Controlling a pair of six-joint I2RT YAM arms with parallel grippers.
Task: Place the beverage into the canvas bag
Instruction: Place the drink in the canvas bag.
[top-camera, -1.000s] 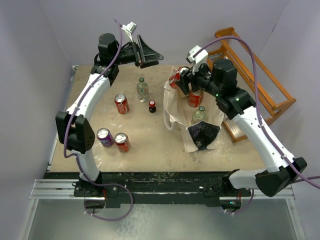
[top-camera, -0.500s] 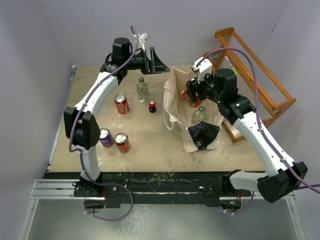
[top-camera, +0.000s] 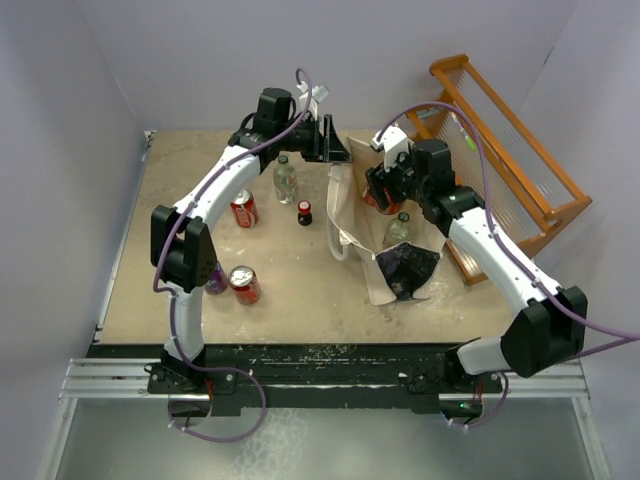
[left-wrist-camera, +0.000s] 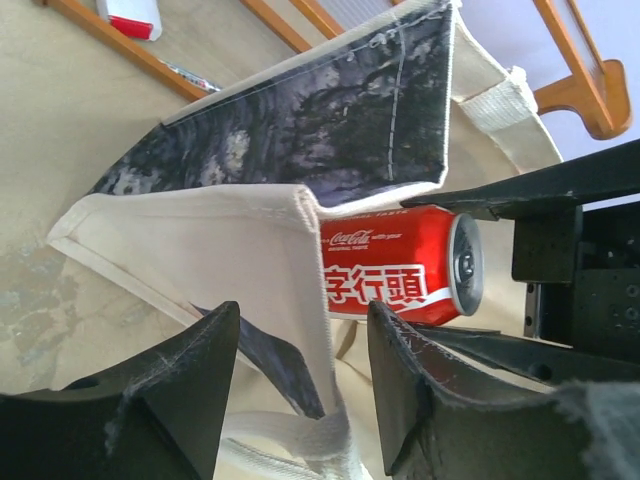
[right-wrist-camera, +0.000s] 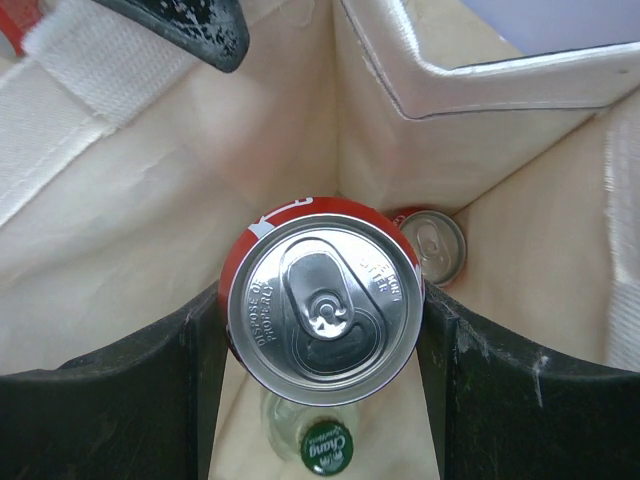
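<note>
Counter: tan counter (top-camera: 300, 290), carrying everything
Bag: large cream canvas bag (top-camera: 347, 205) with a dark navy print, standing open right of centre, just beside the orange wooden rack (top-camera: 520, 150)
Right pincer (right-wrist-camera: 322, 300): down in the bag's mouth, clamped on a red cola can (left-wrist-camera: 400, 265), one finger on each side
Can: long axis running down into the bag, lid towards the wrist
Left pincer (left-wrist-camera: 302, 315): fingers parted, astride the bag's wall
Under the can: second red can (right-wrist-camera: 432, 245), green-capped clear bottle (right-wrist-camera: 325, 445)
Left of bag: clear bottle (top-camera: 285, 180), small dark bottle (top-camera: 304, 213), red can (top-camera: 243, 208), further red can (top-camera: 243, 284), purple can (top-camera: 213, 278)
</note>
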